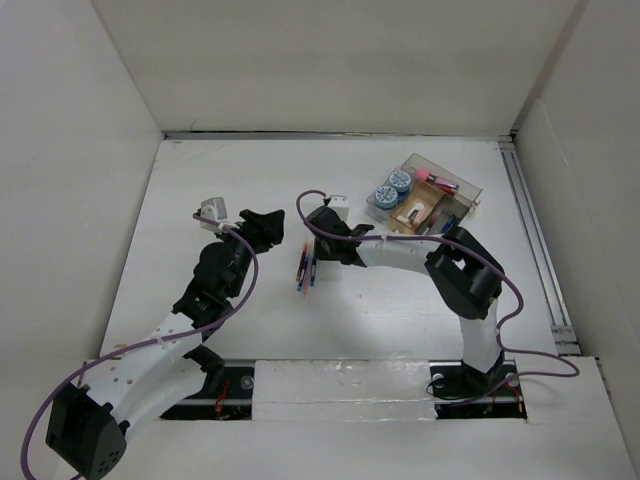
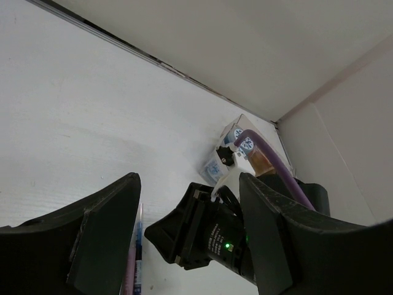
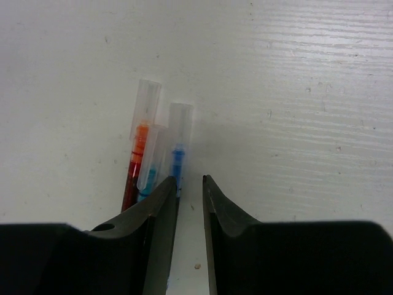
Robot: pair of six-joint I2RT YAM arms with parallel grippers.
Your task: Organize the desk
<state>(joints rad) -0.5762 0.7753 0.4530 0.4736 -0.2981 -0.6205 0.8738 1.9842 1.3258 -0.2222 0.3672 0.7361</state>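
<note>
The desk (image 1: 250, 170) is the large white tabletop filling the top view, walled by pale panels, with a metal rail (image 1: 532, 230) along its right edge. A clear compartmented tray (image 1: 470, 190) sits at its far right corner area, just beside that rail. In the tray lie two round blue-topped items (image 1: 392, 189) side by side and a pink-and-dark item (image 1: 437, 181); what else is in it is too small to tell.

Left of the tray, well apart from it, a small bundle of pens (image 1: 305, 268) lies on the bare desk. The right wrist view shows three of them side by side with clear caps: an orange-red pen (image 3: 136, 166), a teal pen (image 3: 149, 172) and a blue pen (image 3: 178, 153).

The right gripper (image 1: 322, 240) reaches left from the tray's side and hovers at the pens' tray-side edge. Its fingers (image 3: 159, 209) are drawn almost together, a thin slit of desk showing between them and the blue pen's dark barrel in it, along the left finger; the capped pen ends lie just past the tips.

The left gripper (image 1: 275, 228) is farther left of the tray, beyond the pens, and points back toward the tray. Its fingers (image 2: 104, 239) are spread wide and hold nothing; between them the left wrist view shows the right arm's black wrist (image 2: 209, 236) with a green light, and the tray behind it.
</note>
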